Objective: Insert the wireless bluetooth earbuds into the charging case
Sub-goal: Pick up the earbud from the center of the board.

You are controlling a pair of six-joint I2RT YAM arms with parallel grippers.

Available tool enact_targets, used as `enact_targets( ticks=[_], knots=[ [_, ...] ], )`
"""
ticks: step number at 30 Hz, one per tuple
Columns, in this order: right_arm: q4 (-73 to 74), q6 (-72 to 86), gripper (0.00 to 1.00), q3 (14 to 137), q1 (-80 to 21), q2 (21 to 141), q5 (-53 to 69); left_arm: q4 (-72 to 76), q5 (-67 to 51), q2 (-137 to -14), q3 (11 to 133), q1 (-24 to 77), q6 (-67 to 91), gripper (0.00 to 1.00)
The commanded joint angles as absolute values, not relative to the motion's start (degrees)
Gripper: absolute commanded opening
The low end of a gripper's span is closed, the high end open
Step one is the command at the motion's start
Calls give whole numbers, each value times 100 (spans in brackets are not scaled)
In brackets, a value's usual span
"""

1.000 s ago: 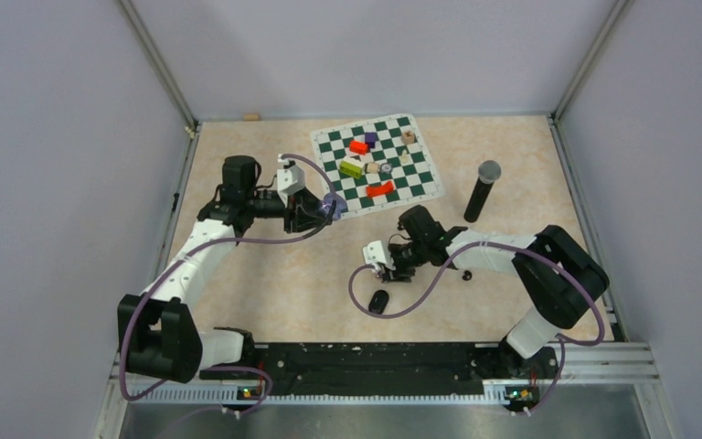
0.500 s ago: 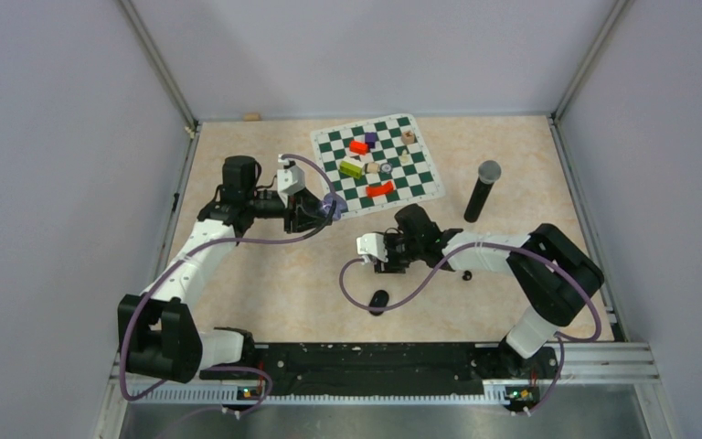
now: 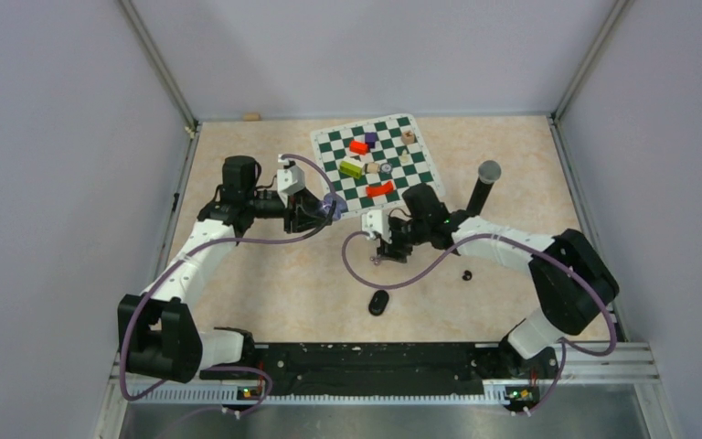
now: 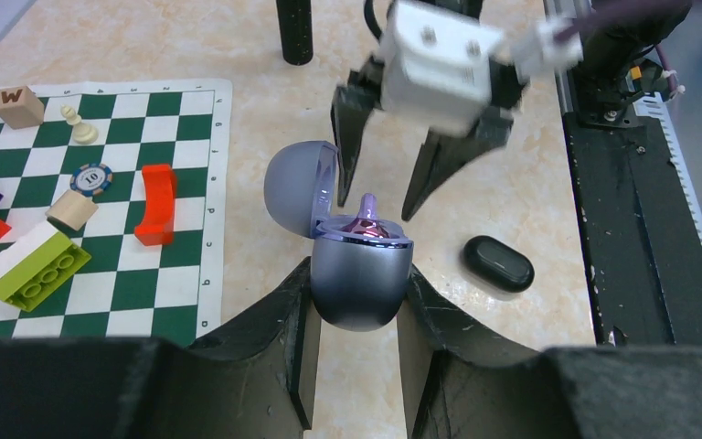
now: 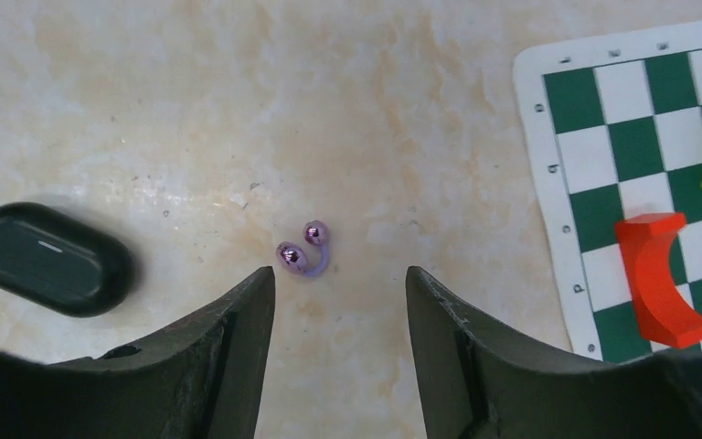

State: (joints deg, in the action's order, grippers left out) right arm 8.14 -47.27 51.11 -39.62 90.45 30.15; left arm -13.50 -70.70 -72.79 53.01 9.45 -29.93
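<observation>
**Lilac case held open off the board's corner, one bud loose below the right pincer**

The left pincer [image 3: 316, 212] is clamped on the lower half of the lilac case [image 4: 359, 285], one finger on each side. It holds the case just off the near left corner of the chessboard [image 3: 377, 165]. The case's lid stands open, tipped back toward the board. A purple bud [image 4: 364, 225] sits in the case's open mouth, with a pale stem poking up above the rim.

The right pincer [image 5: 338, 274] hangs over the bare surface [image 5: 192, 110] just off the board's near edge, pointing down. Its fingers are apart and grip nothing. In the right wrist view a second purple bud [image 5: 303, 257] lies on the surface in the gap between the two fingertips, touching neither. It is near the board but off it.

A black case [image 3: 379, 302] lies shut on the surface, further from the board's near edge than the loose bud. A tiny black speck [image 3: 466, 274] lies off the board's near right corner, too small to make out. A microphone [image 3: 481, 189] stands upright to the board's right. On the board are a red block [image 4: 157, 203], a green brick [image 4: 38, 265] and a chip [image 4: 90, 176].
</observation>
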Motion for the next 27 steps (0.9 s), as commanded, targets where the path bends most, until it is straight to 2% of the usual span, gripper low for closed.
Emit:
enact_targets(
  ticks=[1, 7, 14, 20, 27],
  knots=[
    [1243, -3978, 55, 5595, -3350, 8450, 4277, -1319, -7190, -7221, 5375, 880, -3043, 0],
    [1103, -2861, 54, 5999, -2650, 8133, 4695, -1314, -6855, -7022, 5385, 853, -3065, 0],
    [1059, -2018, 55, 6713, -2551, 8134, 4017, -1796, -6325, -6758, 5751, 839, -3394, 0],
    [1076, -961, 54, 7433, -2495, 8570, 3806, -2591, -5355, -6376, 6154, 750, -3860, 0],
    [1436, -421, 51, 7469, -2399, 9417, 4654, -2331, -5083, -5705, 5394, 679, -3707, 0]
  ],
)
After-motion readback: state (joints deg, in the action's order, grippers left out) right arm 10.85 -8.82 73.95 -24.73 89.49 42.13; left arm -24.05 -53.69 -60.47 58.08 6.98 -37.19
